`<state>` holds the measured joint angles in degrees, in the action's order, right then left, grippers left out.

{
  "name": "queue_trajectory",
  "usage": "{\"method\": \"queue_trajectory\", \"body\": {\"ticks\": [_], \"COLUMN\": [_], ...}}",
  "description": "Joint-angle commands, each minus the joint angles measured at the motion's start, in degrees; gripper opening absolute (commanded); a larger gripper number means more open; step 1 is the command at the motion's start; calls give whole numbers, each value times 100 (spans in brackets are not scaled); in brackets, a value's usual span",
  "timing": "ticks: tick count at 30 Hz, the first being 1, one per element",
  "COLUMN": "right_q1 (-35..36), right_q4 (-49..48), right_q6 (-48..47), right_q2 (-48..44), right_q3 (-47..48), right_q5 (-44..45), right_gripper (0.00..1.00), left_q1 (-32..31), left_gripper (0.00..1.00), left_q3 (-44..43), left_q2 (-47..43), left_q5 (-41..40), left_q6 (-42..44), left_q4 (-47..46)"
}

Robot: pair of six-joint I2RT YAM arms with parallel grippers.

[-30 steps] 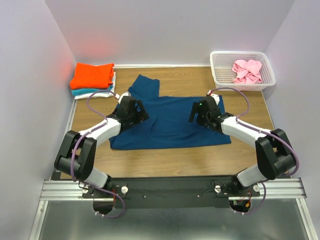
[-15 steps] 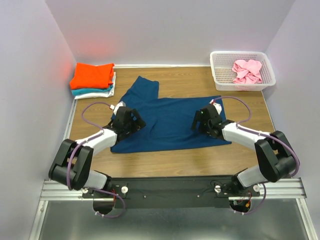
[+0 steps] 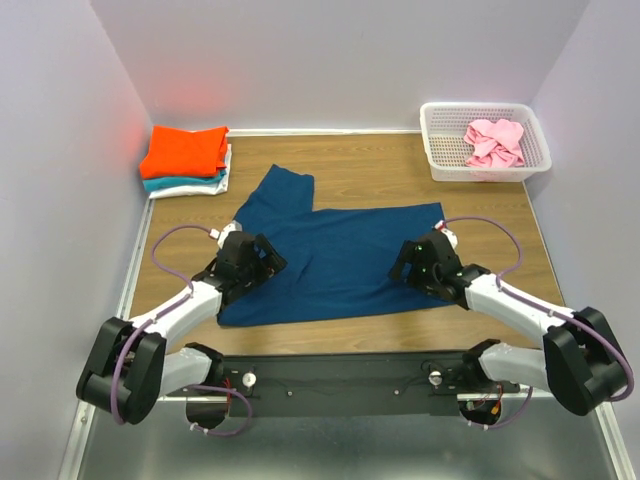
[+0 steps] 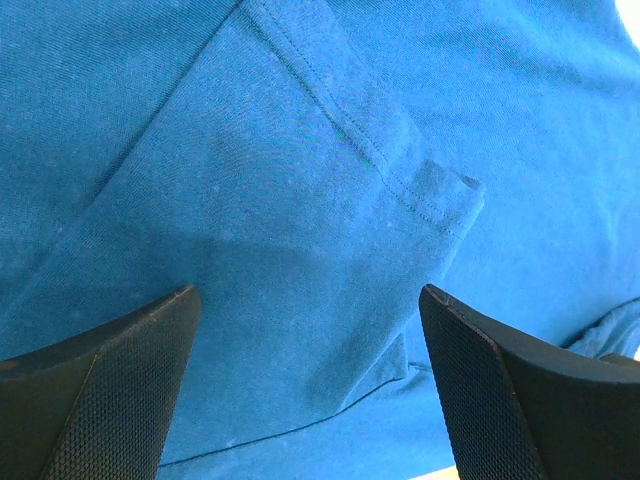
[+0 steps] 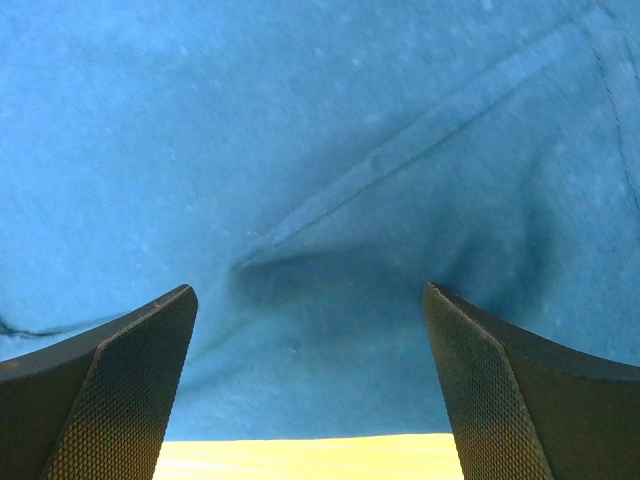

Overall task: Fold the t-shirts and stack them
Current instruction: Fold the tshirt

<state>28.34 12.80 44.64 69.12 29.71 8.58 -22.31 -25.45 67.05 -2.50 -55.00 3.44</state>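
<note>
A dark blue t-shirt [image 3: 335, 255] lies spread flat on the wooden table, one sleeve pointing to the back left. My left gripper [image 3: 262, 263] hangs open low over its near left part; the left wrist view shows open fingers [image 4: 100, 395] either side of a folded-over sleeve hem [image 4: 385, 165]. My right gripper [image 3: 406, 268] hangs open over the shirt's near right part, and the right wrist view shows bare blue cloth [image 5: 320, 250] between its fingers [image 5: 520, 400]. Neither holds anything. An orange shirt [image 3: 185, 150] tops a folded stack with teal [image 3: 172, 183] and white under it.
A white lattice basket [image 3: 440, 160] at the back right holds a crumpled pink shirt [image 3: 495, 140]. The folded stack sits at the back left against the wall. Bare wood [image 5: 300, 458] shows at the shirt's near edge. Walls close in three sides.
Both arms have drawn back toward the near edge, and the blue shirt has slid nearer with them. The stack and basket have not moved.
</note>
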Motion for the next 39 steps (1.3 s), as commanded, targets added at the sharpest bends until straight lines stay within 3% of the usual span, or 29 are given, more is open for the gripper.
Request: {"method": "queue_trajectory", "body": {"ticks": [1,7,14,20,21,26,30,33,36,39], "right_q1": [31,31,-12,-504,-513,-592,-724,-794,-838,-856], "right_q4": [346,408,461,460,452,452,452,452,460,461], "right_q6": [325,273,-61,-263,-281,-421,-500,-553,-579,-641], "right_q2": [-267,-610,-558,232,329,470,523,515,514,523], "right_q3": [-238,15,1315,2266,2371,2250,2135,2082,2047,2012], "right_q5": [-120,135,1294,1629,1699,1805,1692,1638,1621,1603], "right_gripper": [100,100,100,100,100,100,100,100,100,100], "left_q1": [-46,-46,164,578,639,780,824,877,1035,1070], "left_gripper": [98,98,98,98,98,98,98,98,98,98], "left_q3": [163,-362,-2538,-4632,-5375,-7515,-9703,-10862,-11148,-11060], "left_q2": [-156,-254,439,2380,3001,4745,6351,7048,7603,7753], "left_q5": [145,-372,-1243,-1288,-1288,-1297,-1621,-1587,-1009,-1207], "left_q6": [-151,41,884,1702,1860,2371,2767,3030,3005,3021], "left_q4": [403,1050,1440,1694,1834,2545,3047,3434,3313,3075]}}
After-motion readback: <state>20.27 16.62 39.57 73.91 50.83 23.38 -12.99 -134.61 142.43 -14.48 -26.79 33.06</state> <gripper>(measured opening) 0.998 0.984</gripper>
